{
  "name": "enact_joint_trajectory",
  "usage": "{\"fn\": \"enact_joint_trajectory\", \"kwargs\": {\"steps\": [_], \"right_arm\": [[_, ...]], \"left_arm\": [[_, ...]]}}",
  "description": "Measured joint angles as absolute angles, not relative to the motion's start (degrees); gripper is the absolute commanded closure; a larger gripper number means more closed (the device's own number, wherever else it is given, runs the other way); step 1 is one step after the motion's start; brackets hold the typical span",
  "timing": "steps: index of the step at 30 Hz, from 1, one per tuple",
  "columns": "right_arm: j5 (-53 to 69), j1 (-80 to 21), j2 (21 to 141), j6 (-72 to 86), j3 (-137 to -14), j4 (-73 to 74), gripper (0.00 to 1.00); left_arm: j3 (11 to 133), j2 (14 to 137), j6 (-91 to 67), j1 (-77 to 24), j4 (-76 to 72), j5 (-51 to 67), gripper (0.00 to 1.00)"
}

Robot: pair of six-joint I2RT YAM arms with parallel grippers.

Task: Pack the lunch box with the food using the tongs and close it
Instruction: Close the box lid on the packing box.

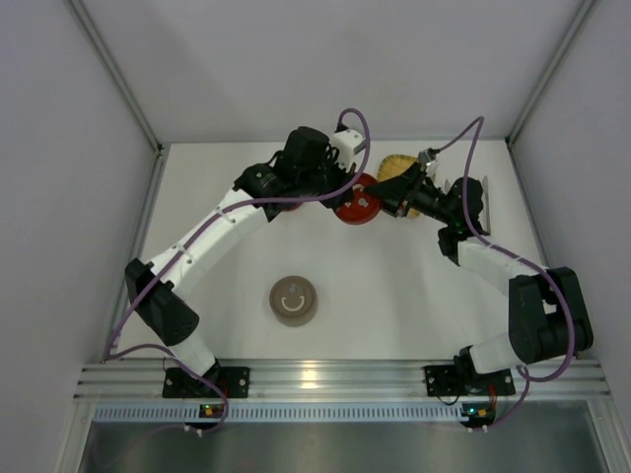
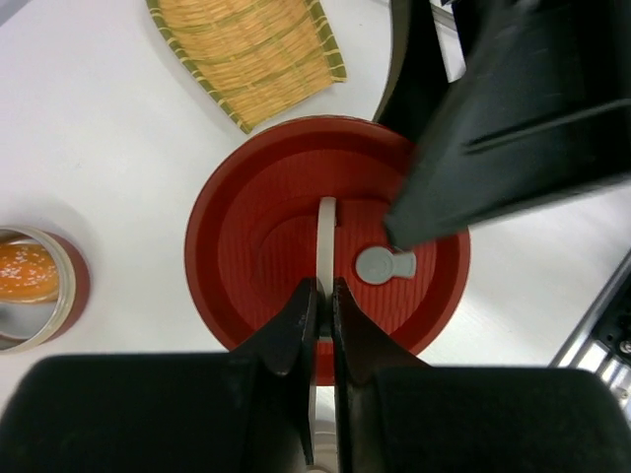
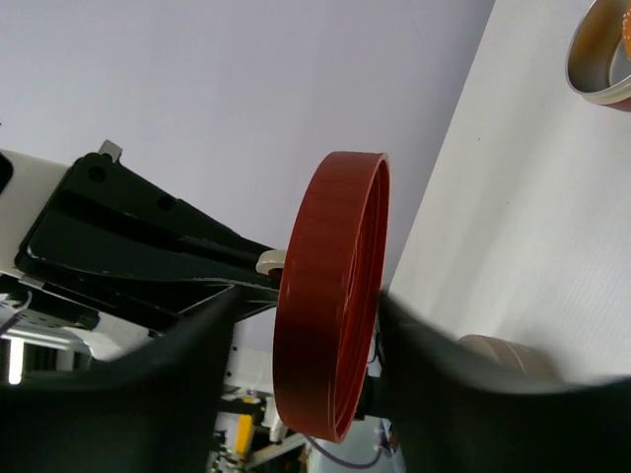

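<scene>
The lunch box's red round lid [image 2: 256, 246] hangs level above the table. My left gripper [image 2: 325, 286] is shut on the white handle strip [image 2: 326, 222] across its top. My right gripper [image 3: 308, 301] is open, one finger [image 2: 434, 197] over the lid's top and the other beneath, the lid's rim [image 3: 330, 296] between them. The lunch box [image 2: 59, 315], a metal tin with a red wall, stands to the left of the lid in the left wrist view, with the orange food chunk [image 2: 25, 271] inside. In the top view both grippers meet at the lid [image 1: 357, 205]. The tongs are partly in view at the right of the table.
A yellow woven tray [image 2: 246, 54] lies just beyond the lid, near the back wall [image 1: 399, 166]. A round beige disc with a smiley face [image 1: 294, 300] rests on the table nearer the arm bases. A small grey plug [image 2: 385, 264] sits on the lid's top.
</scene>
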State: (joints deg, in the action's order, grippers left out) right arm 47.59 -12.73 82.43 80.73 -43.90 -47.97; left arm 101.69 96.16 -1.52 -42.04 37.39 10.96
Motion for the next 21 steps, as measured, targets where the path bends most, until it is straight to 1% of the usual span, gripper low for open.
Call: {"fn": "enact_joint_trajectory", "kwargs": {"steps": [1, 3, 4, 7, 9, 14, 21], "right_arm": [[48.7, -12.7, 82.8, 79.6, -44.9, -47.0, 0.09], [50.7, -12.6, 83.5, 76.6, -47.7, -44.1, 0.06], [51.8, -12.3, 83.8, 74.8, -49.5, -42.4, 0.01], [55.2, -10.0, 84.0, 68.8, -54.2, -37.5, 0.01], [56.8, -7.4, 84.0, 63.0, -57.4, -31.3, 0.01], [57.9, 0.3, 84.0, 45.0, -64.7, -13.4, 0.01], [60.0, 7.9, 81.7, 30.4, -64.9, 1.1, 0.01]], "left_arm": [[101.7, 96.2, -1.6, -42.0, 37.4, 10.5, 1.00], [101.7, 96.3, -1.3, -41.8, 37.4, 9.3, 1.00], [101.7, 96.4, -1.3, -41.5, 37.5, 9.0, 1.00], [101.8, 97.1, -1.0, -39.4, 37.6, 7.5, 1.00], [103.0, 98.5, -0.3, -36.8, 38.2, 6.3, 1.00], [112.4, 107.5, 1.7, -29.9, 40.3, 2.9, 1.00], [124.9, 122.9, 3.2, -22.5, 43.2, 1.6, 1.00]]}}
